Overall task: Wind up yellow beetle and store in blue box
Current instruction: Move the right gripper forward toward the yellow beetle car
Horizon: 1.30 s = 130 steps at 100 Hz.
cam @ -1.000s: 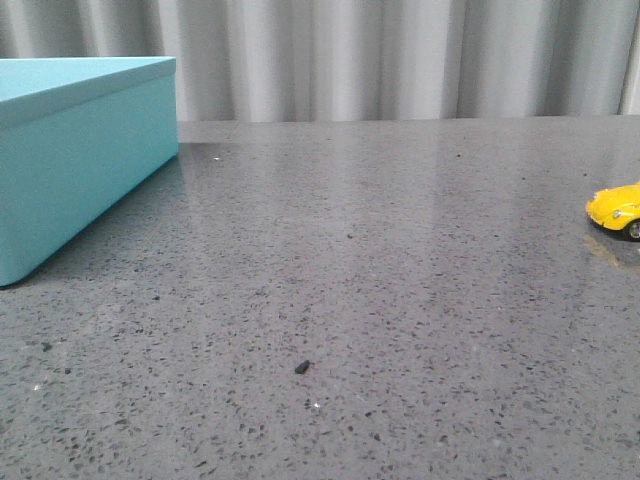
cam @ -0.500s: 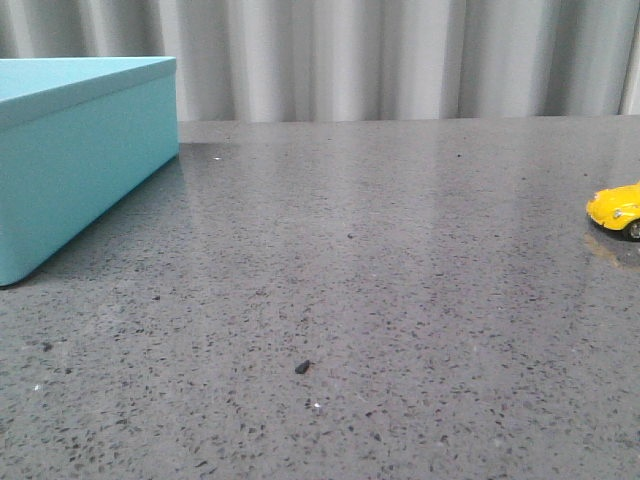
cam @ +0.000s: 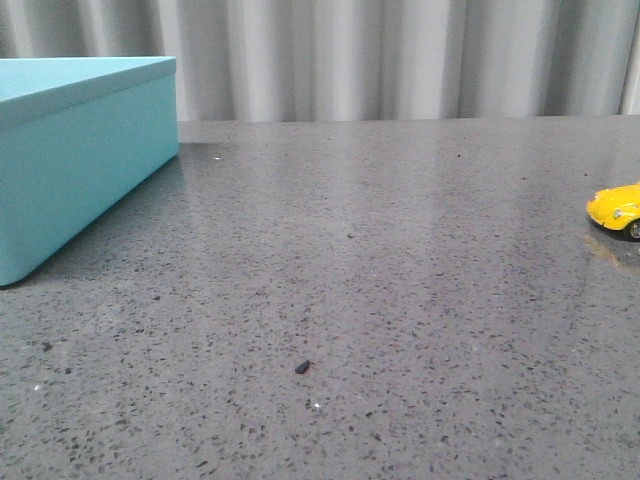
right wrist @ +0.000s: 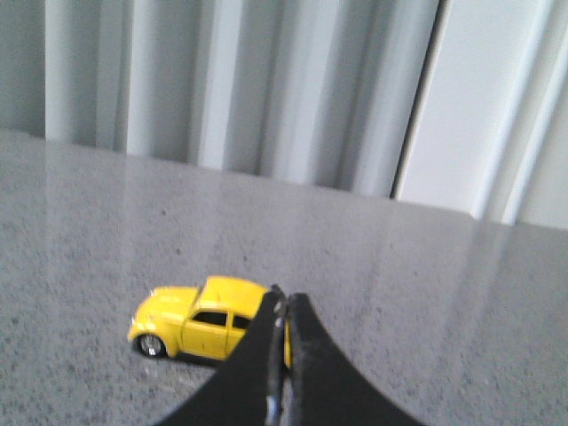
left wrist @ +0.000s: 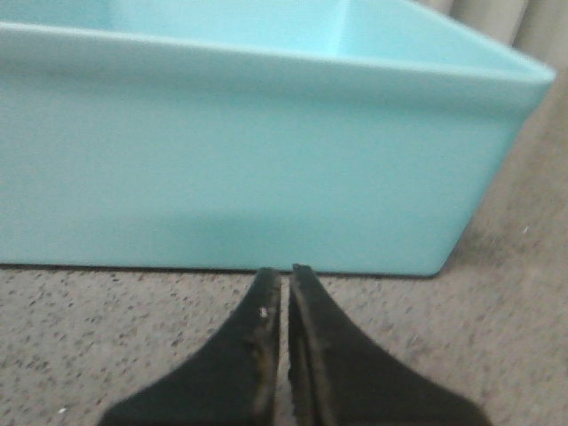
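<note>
The yellow beetle point(cam: 618, 209) stands on its wheels at the far right edge of the front view, partly cut off. In the right wrist view the yellow beetle point(right wrist: 191, 321) sits just beyond my right gripper point(right wrist: 285, 300), whose black fingers are shut with nothing between them and cover the car's rear. The blue box point(cam: 70, 150) stands at the left, lid on. In the left wrist view the blue box's point(left wrist: 248, 169) side wall fills the view, and my left gripper point(left wrist: 284, 275) hangs shut and empty just short of its base. Neither gripper shows in the front view.
A grey speckled tabletop point(cam: 380, 270) carries both things. A small dark speck point(cam: 302, 367) lies near the front middle. A pleated grey curtain point(cam: 400, 55) closes off the far side of the table.
</note>
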{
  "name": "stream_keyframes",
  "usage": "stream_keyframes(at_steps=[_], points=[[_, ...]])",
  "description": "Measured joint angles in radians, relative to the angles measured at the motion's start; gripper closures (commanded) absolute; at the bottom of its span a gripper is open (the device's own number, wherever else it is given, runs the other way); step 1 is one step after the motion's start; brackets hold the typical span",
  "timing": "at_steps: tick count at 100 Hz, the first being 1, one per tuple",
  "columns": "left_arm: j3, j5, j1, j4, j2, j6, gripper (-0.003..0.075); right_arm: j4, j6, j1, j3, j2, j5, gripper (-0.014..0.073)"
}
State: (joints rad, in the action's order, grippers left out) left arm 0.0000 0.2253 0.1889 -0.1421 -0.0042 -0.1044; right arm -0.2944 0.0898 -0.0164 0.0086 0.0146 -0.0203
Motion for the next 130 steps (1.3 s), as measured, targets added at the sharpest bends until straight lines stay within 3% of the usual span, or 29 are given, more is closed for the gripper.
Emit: stream_keyframes(at_steps=[21,39,130], points=[[0.0,-0.144,0.0,-0.089,0.0,0.0,0.0741,0.127,0.0,0.0,0.0,0.0,0.009,0.0645],[0.0,-0.164,0.0,-0.14,0.0,0.0,0.0741,0.222,0.0,0.002,0.0,0.0,0.026,0.0645],[0.0,-0.166,0.0,-0.231,0.0,-0.002,0.0741,0.264,0.0,0.004,0.0,0.0,0.027,0.0645]])
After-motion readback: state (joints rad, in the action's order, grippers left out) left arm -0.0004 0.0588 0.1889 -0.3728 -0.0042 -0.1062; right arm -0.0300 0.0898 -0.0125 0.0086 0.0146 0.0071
